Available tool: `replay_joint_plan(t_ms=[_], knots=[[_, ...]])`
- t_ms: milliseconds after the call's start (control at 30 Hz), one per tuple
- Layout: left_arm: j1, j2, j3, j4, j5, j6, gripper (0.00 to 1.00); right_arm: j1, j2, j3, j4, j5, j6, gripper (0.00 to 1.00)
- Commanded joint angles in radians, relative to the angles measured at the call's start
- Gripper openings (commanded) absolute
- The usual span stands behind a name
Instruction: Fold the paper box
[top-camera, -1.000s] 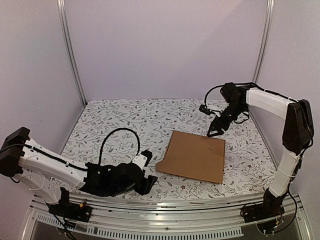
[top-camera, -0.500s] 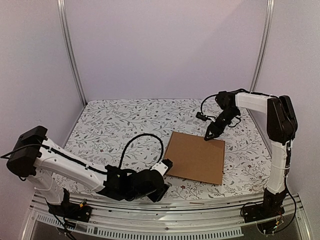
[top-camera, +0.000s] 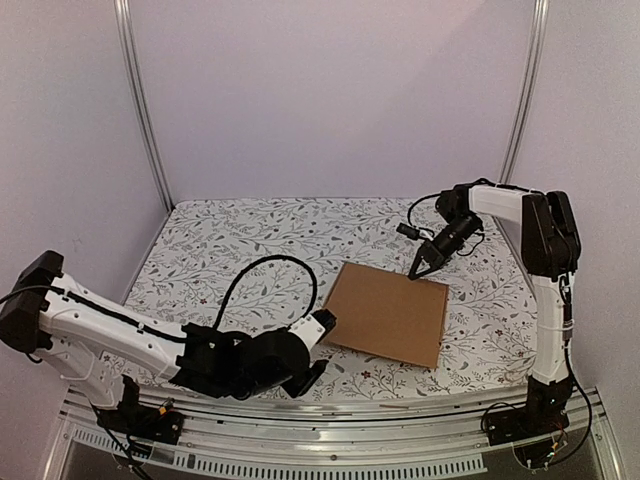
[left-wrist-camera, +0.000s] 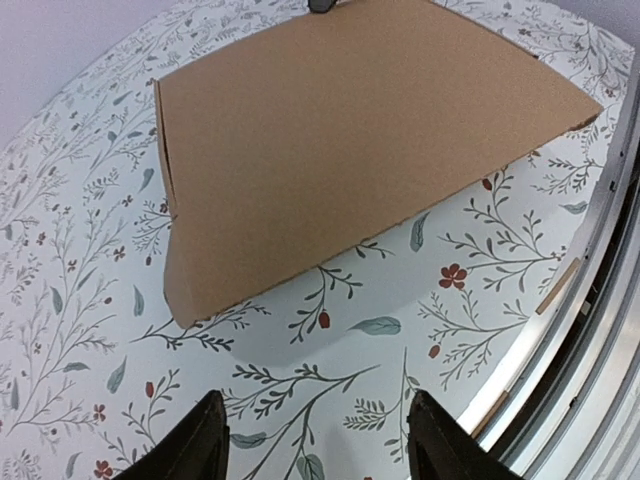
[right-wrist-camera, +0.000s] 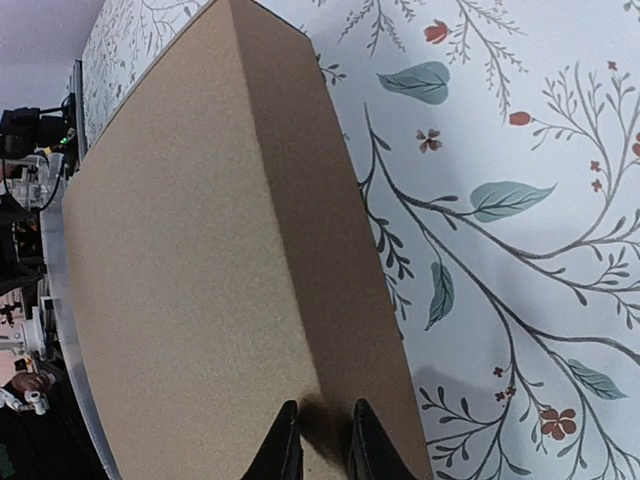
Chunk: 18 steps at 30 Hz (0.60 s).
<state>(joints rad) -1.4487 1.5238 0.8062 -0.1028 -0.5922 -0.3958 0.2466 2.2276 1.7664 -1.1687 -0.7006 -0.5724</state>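
My left gripper (left-wrist-camera: 315, 430) is hanging low over the flowered tablecloth (top-camera: 250, 240), near the front edge of the table. Its two fingers (left-wrist-camera: 205, 440) are standing wide apart and they are holding nothing; between them only the cloth is showing. It is pointing at the near left corner of the paper box (top-camera: 390, 312), close to that corner but not touching it.

The paper box is lying flat on the cloth, right of the middle of the table. It is closed, its plain brown lid is facing up, and it is sitting a little turned against the table's edges.

My right gripper (top-camera: 418, 268) is reaching down to the far edge of the box, near its far right corner. Its fingertips are almost together, with only a thin dark gap between them. They are sitting astride that edge. I cannot tell whether they are pinching any cardboard.
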Motion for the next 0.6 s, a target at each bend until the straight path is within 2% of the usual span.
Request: replay_joint_plan(t_ms=[0,200,333,433,500,567], knots=[[-0.016,-0.053,-0.033,-0.002,-0.039,0.061,0.61,-0.067,0.100,0.042,-0.001,0.047,0.097,0.16],[-0.014,0.017,-0.051,0.084,-0.012,0.096,0.61,-0.069,0.132,0.078,-0.006,0.050,0.130,0.16],[0.003,0.125,-0.022,0.216,-0.021,0.166,0.62,-0.070,0.141,0.099,-0.006,0.067,0.154,0.16],[0.021,0.239,0.020,0.364,-0.064,0.300,0.62,-0.069,0.147,0.108,-0.007,0.074,0.164,0.16],[0.030,0.337,0.057,0.496,-0.131,0.439,0.62,-0.069,0.148,0.108,-0.009,0.074,0.164,0.16],[0.047,0.437,0.104,0.639,-0.140,0.567,0.63,-0.069,0.148,0.108,-0.009,0.071,0.163,0.16]])
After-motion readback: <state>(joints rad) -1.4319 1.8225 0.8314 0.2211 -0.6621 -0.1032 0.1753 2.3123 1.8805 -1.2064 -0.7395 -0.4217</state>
